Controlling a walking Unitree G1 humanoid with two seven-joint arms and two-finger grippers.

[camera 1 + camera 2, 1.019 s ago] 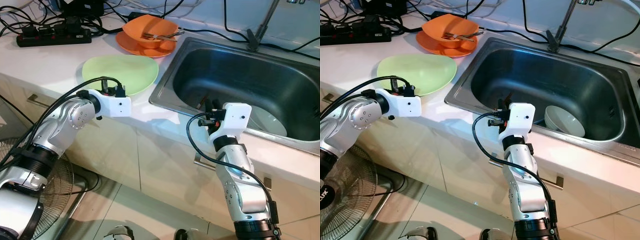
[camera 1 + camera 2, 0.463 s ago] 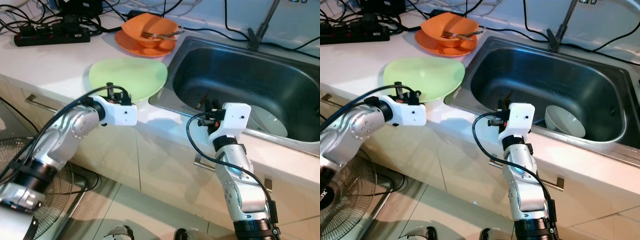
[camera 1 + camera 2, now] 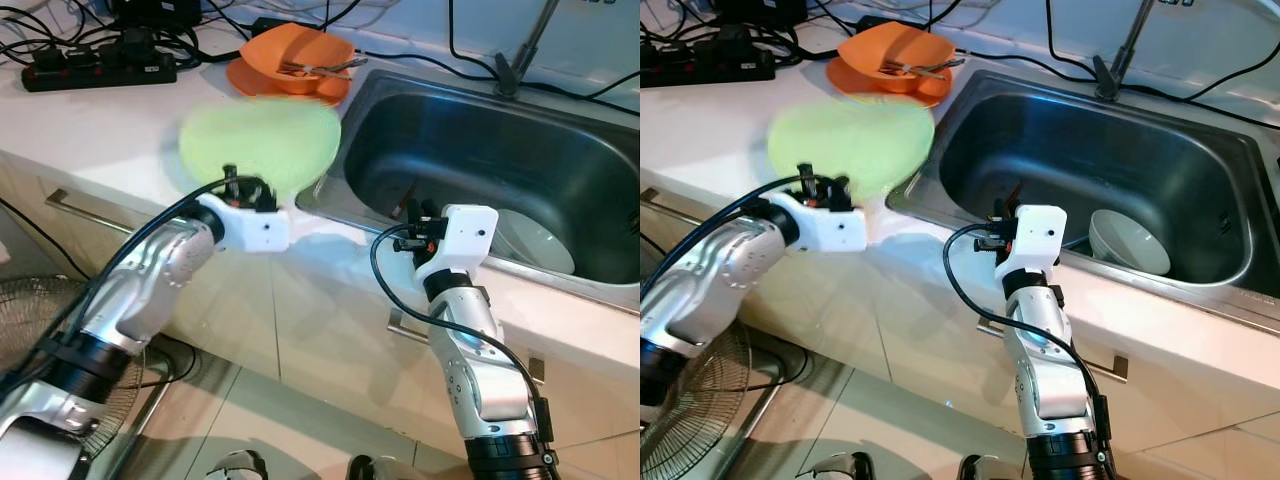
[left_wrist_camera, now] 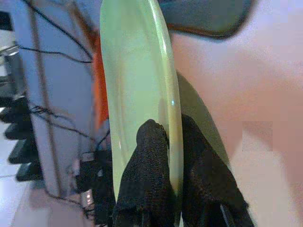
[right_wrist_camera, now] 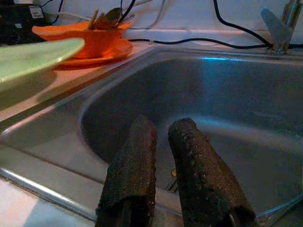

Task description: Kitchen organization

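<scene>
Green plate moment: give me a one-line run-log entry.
left gripper: shut on green plate, lifted off counter | right gripper: empty, at sink edge
</scene>
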